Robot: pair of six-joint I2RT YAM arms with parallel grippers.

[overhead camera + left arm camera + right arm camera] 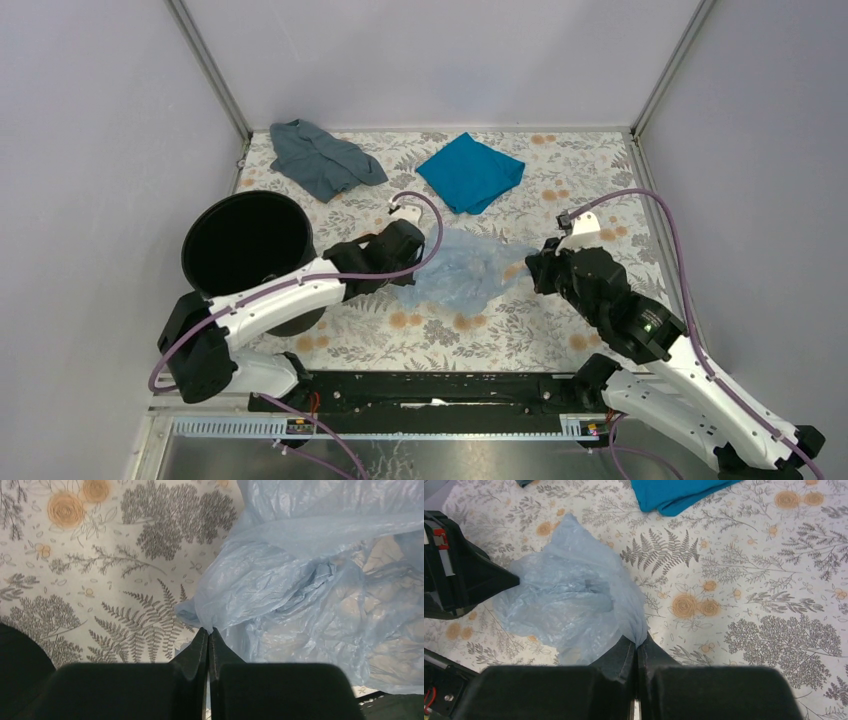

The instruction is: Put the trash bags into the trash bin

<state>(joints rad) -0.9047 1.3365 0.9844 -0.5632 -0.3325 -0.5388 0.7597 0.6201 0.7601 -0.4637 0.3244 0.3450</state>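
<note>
Top external view showed the trash bag (465, 270) held up crumpled between the two arms, well apart from the trash bin (240, 240), which stood upright at the left with the left forearm crossing its near side. The left tool (208, 630) was clamped on a small gathered tuck at the bag's left edge; in the left wrist view its jaws met with only a sliver of film between the tips. The right tool (638, 642) was closed the same way on a thin corner at the bag's right side.

The weakest point looked to be those two pinches. The film was glossy and thin and each bite was small, so a quick lift or the two arms pulling away from each other could have slid the plastic out of one tool, or stretched and torn it.

A second risk was at the bin. Spread between two tools, the bag looked wider than the bin's mouth, so it could have draped over the rim and hung outside unless it was bunched first.

The left arm also sat very near the bin, and a swing toward the opening could have nudged or tipped it.

The teal cloth (470, 172) lay near the bag's far edge and might have been brushed. The grey-blue cloth (325, 158) lay farther off and seemed less exposed.
</note>
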